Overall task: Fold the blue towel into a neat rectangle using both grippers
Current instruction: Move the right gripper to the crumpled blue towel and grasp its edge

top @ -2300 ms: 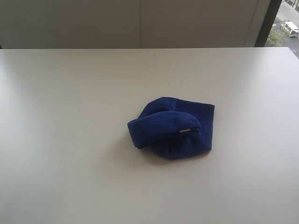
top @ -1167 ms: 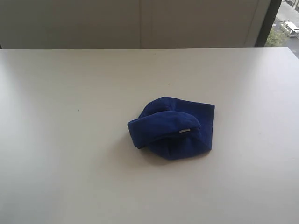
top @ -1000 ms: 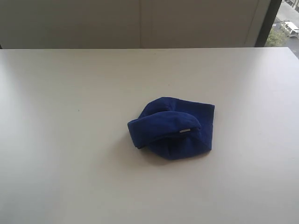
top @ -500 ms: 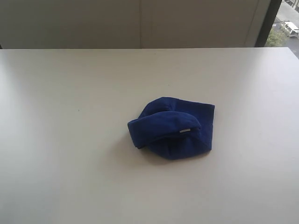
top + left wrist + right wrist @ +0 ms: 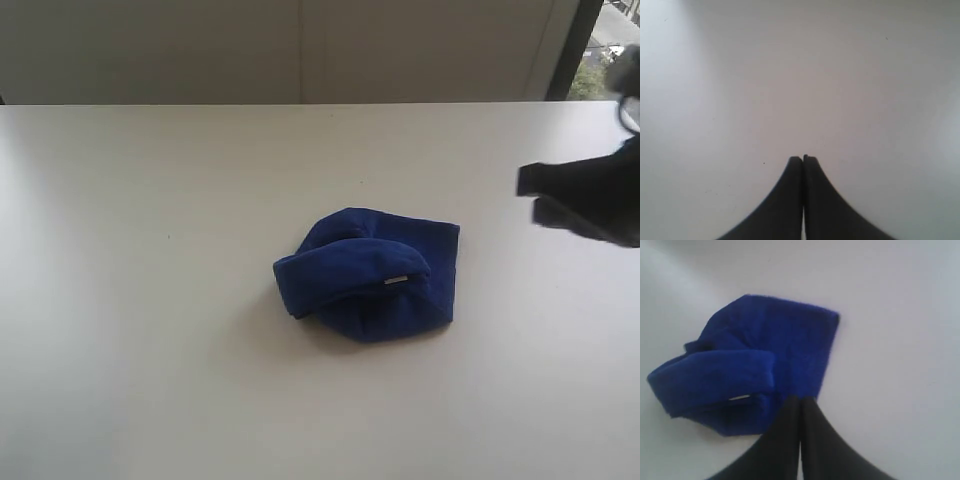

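A crumpled blue towel point(image 5: 368, 275) lay near the middle of a white table point(image 5: 150, 320); the right gripper point(image 5: 799, 400) hovered to its right, fingers pressed together; the left gripper point(image 5: 803, 159), likewise closed, hung over the table

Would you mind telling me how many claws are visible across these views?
2. The left claw, shut, is over bare table, seen only in its wrist view. The right claw, also shut, points toward the blue towel and shows at the exterior view's right edge.
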Tool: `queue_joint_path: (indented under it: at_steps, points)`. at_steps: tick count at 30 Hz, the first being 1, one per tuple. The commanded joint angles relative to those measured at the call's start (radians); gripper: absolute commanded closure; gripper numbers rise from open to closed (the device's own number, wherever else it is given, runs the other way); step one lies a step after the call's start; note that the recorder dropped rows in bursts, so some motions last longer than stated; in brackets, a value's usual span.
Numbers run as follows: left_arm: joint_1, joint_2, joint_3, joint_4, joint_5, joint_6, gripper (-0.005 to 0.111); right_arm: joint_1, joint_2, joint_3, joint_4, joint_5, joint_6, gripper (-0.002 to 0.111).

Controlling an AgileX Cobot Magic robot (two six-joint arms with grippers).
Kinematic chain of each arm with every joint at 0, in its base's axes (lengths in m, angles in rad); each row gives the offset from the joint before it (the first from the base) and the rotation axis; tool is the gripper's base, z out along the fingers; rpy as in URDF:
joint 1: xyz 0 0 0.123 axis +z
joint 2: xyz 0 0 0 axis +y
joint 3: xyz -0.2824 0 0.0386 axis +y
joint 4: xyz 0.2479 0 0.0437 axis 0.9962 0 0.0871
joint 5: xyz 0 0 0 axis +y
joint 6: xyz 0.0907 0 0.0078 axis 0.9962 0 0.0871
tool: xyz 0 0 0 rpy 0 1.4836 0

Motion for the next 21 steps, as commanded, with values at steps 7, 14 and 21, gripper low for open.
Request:
queue_joint_path:
  at_steps: [7,14,21]
  points:
    - [0.003,-0.005,0.01,-0.007,0.016,0.0,0.107,0.151,0.264,-0.066,0.126,-0.08,-0.158,0.093]
    - [0.003,-0.005,0.01,-0.007,0.016,0.0,0.107,0.201,0.405,-0.105,0.126,-0.186,-0.183,0.072]
    - [0.003,-0.005,0.01,-0.007,0.016,0.0,0.107,0.201,0.469,-0.11,0.13,-0.231,-0.183,0.072]
